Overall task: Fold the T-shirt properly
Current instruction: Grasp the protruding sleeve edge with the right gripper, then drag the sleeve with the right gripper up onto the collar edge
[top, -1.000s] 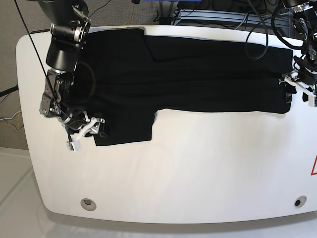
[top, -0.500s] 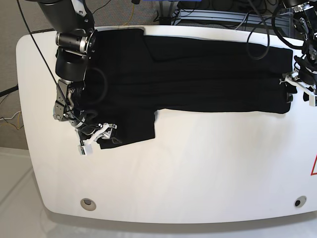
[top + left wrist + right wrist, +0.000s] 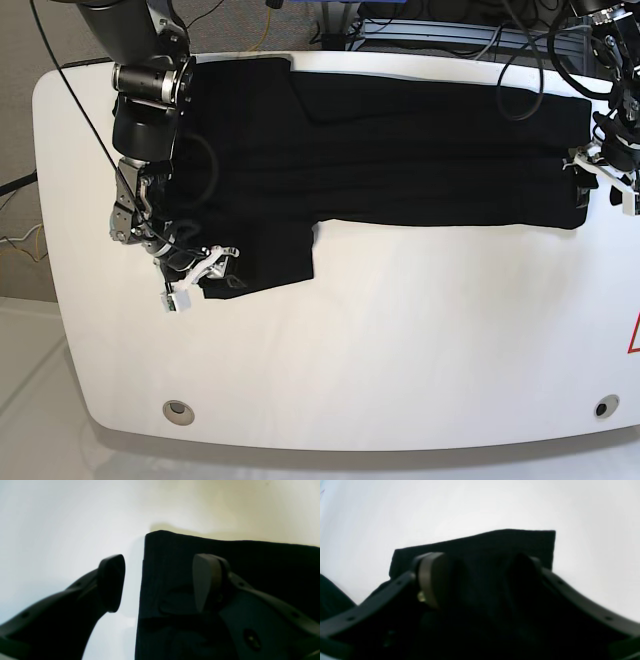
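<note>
Shirt: since it lies flat along the table (image 3: 400, 330), we see the shirt (image 3: 400, 150) running long from gripper to gripper.
Right gripper (image 3: 197, 276): nearest, jaws straddling the sleeve end, grip uncertain.
Left gripper (image 3: 603, 180): partly open over the hem corner.

We count one large black fabric T-shirt (image 3: 400, 150), one white rounded table (image 3: 400, 340), and two grippers.
</note>
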`<state>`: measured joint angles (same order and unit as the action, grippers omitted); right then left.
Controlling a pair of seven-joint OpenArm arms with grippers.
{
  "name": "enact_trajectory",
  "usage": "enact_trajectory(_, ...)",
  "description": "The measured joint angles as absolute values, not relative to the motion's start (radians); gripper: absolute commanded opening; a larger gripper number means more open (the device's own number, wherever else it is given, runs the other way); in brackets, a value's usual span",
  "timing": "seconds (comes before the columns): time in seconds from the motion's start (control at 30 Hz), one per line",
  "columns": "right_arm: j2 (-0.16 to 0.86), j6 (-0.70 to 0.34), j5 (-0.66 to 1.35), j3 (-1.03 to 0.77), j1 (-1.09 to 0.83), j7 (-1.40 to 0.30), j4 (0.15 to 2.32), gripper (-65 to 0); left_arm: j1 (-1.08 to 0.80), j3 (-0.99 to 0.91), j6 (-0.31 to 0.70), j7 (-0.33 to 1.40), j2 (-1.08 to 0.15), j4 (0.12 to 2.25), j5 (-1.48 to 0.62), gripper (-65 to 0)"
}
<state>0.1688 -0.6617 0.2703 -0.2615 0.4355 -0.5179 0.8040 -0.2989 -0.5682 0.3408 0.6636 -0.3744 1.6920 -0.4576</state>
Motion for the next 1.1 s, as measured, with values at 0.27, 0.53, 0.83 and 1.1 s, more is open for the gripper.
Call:
enact_trajectory(0.27,0.155,-0.674,0.294,-0.229,0.44,-0.562,0.78,-65.0,-0.296,-0.569,0.341,0.658,-0.375,1.692,-0.459,-25.2)
enact_trajectory(0.53,0.146,-0.701,0.288,-0.229,0.435,-0.719,0.873,-65.0,-0.295,-0.569,0.341,0.658,-0.374,1.694,-0.47,-24.9)
enact_trajectory(0.83,0.148,-0.675,0.268,-0.224,0.382,-0.849,1.088,-65.0,-0.29,-0.569,0.341,0.658,-0.374,1.695,-0.472,-24.5)
enact_trajectory(1.1,0.163,-0.673,0.354,-0.222,0.331,-0.91,1.219,-65.0,-0.291,-0.569,0.341,0.658,-0.374,1.698,-0.473,-24.5)
